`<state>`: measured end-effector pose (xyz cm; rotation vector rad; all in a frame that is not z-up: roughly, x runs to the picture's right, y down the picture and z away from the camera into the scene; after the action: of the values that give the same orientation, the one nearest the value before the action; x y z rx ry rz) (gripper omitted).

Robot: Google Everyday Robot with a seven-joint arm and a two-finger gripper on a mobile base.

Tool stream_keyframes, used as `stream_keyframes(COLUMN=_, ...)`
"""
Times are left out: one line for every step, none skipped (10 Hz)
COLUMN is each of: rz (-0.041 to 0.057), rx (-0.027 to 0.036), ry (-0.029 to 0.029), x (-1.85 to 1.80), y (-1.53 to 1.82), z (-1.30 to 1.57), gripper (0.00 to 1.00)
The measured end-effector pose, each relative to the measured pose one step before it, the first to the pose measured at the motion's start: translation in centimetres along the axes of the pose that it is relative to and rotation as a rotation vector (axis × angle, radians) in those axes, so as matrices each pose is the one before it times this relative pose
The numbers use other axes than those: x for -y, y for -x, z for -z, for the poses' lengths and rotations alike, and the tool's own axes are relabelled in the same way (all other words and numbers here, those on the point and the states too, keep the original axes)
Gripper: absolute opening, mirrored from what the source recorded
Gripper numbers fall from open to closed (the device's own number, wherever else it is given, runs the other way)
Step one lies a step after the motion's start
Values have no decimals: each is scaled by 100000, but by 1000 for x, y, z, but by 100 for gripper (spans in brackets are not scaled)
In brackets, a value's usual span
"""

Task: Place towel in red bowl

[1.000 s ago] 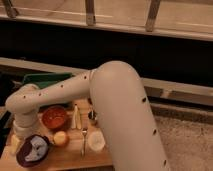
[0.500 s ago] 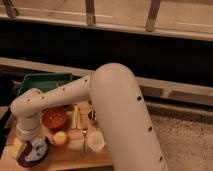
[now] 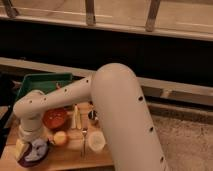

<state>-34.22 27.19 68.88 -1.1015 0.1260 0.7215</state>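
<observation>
The hand (image 3: 27, 145) hangs at the end of the white arm (image 3: 120, 115), low over the left end of the wooden bench (image 3: 60, 157), with its wrist pointing down at a slant. It is released, jaws apart, and grips nothing.

Right under it, and a little to its right as seen, lies the towel (image 3: 39, 150), a pale crumpled cloth. The towel sits inside the dark purple bowl (image 3: 29, 162), whose rim shows below and around the hand. Whether the fingertips touch the cloth I cannot tell.

Just to the right of the hand, outside the purple bowl, a small round yellow thing (image 3: 60, 138) rests on the bench. Behind the hand and slightly right stands the red bowl (image 3: 55, 118), orange-red, close to the purple bowl but apart from the towel. There is no cloth in it.

Further right of the hand, past the yellow thing, a thin utensil (image 3: 84, 142) lies on the bench, and beyond that is a white cup (image 3: 95, 141). Behind these, level with the red bowl, are a pale upright thing (image 3: 76, 117) and a small dark cup (image 3: 92, 116).

Well behind the hand, beyond the red bowl, is a green tray (image 3: 44, 80). Furthest off, a dark wall runs across, with railing posts (image 3: 90, 12) above it.
</observation>
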Motion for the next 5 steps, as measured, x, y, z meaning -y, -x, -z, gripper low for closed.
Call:
stream_keyframes(rz=-613, rx=-33, ry=-299, x=318, y=175, z=-410, gripper=80)
stream_keyframes(rz=-693, rx=31, ry=-538, x=410, y=114, z=-258, gripper=80)
stream_keyframes(rz=-801, rx=391, ry=-792, x=405, y=221, z=-115, gripper=80)
stream_keyframes(rz=-86, rx=468, ry=-717, x=-6, y=274, z=-171, gripper=80)
stream_keyframes(rz=209, rx=384, ry=-553, x=-97, y=239, z=-317, gripper=80)
